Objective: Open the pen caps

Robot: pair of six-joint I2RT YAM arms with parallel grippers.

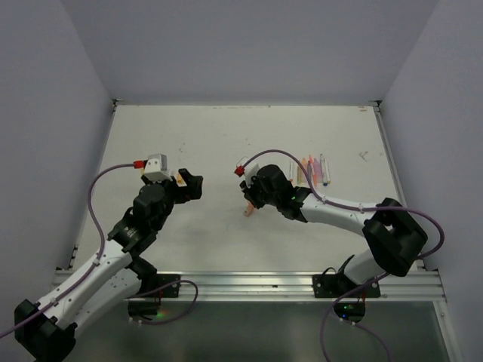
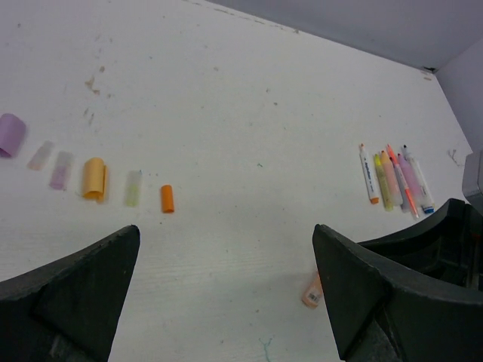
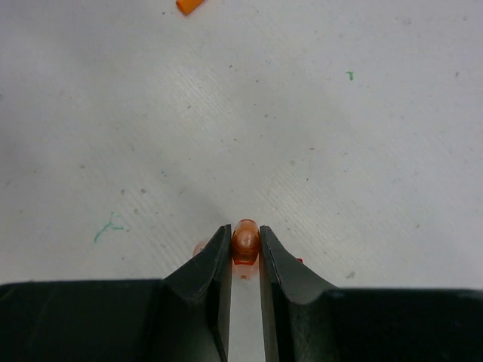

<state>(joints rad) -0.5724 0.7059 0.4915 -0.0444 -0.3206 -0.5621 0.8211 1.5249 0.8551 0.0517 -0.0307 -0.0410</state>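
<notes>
6 small, stubby plastic pen caps [image 2: 94, 178] lie on their sides in a loose row, none touching: a lilac cap [image 2: 9, 134], a pale pink translucent cap [image 2: 41, 154], a pale lilac cap [image 2: 60, 170], a thicker yellow-orange cap [image 2: 94, 178], a pale yellow-green cap [image 2: 133, 188] and a short orange cap [image 2: 167, 198]. Well apart from them, about 6 slim plastic pens [image 2: 392, 179] lie packed side by side, roughly parallel, in white, yellow, peach, orange and lilac. 1 pale orange pen [image 2: 312, 290] sits alone between the 2 groups, its rounded orange end pinched by the right gripper [image 3: 244, 232].

White left arm [image 1: 98, 264] and right arm [image 1: 339, 205], black joints, purple cables [image 1: 94, 200], red plugs [image 1: 138, 164], matte-black left claw [image 2: 226, 234].
</notes>
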